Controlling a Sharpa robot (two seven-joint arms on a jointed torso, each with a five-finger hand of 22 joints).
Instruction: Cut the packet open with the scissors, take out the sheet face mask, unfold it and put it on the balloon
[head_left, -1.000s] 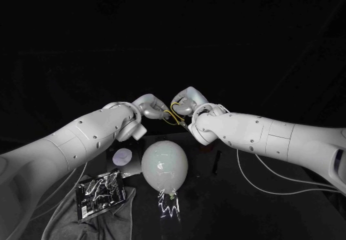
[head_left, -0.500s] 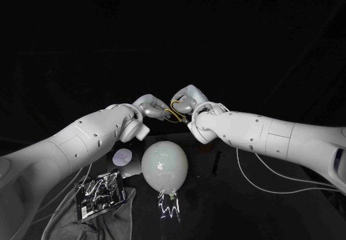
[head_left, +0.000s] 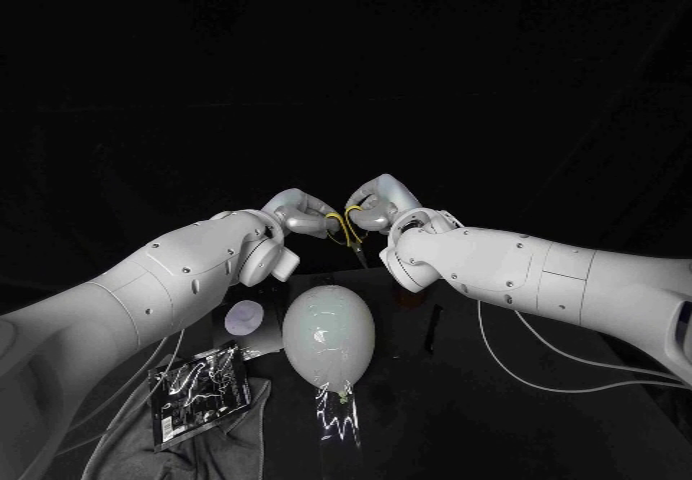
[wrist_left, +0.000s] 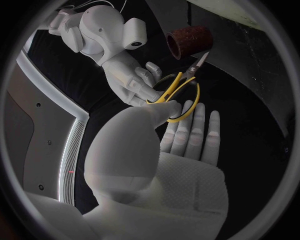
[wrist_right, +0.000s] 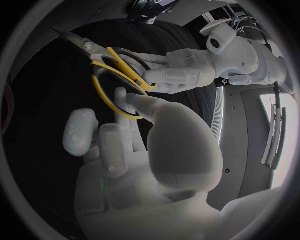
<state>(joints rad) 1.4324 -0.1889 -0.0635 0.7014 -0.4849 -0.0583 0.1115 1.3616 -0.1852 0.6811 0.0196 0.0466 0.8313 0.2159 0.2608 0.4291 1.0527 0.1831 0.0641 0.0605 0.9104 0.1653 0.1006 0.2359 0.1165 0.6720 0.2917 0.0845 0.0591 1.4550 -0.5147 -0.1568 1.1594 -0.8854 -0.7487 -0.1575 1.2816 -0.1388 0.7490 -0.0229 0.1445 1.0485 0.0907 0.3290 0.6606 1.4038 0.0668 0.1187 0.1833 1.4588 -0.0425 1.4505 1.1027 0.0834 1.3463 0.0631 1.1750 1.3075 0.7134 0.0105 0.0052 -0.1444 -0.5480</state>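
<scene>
Dim scene, blackness all round balloon (head_left: 330, 333). Soft sheen on balloon. Hard glare on packet (head_left: 202, 388) beside balloon. Wrist views bend straight edges.

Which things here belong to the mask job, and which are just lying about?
Job: scissors, between left robot hand and right robot hand; packet; balloon.
Lying about: cloth under the packet; round dish; dark stick; brown cylinder.

Dead centre, the pale oval rubber balloon (head_left: 329, 332); left of it and nearer, the crinkled silver foil packet (head_left: 202, 388) lies on a grey cloth (head_left: 130, 445). Behind the balloon (raised above it), the yellow-handled metal scissors (head_left: 346, 228), held between left hand (head_left: 300, 213) and right hand (head_left: 378, 200).
</scene>
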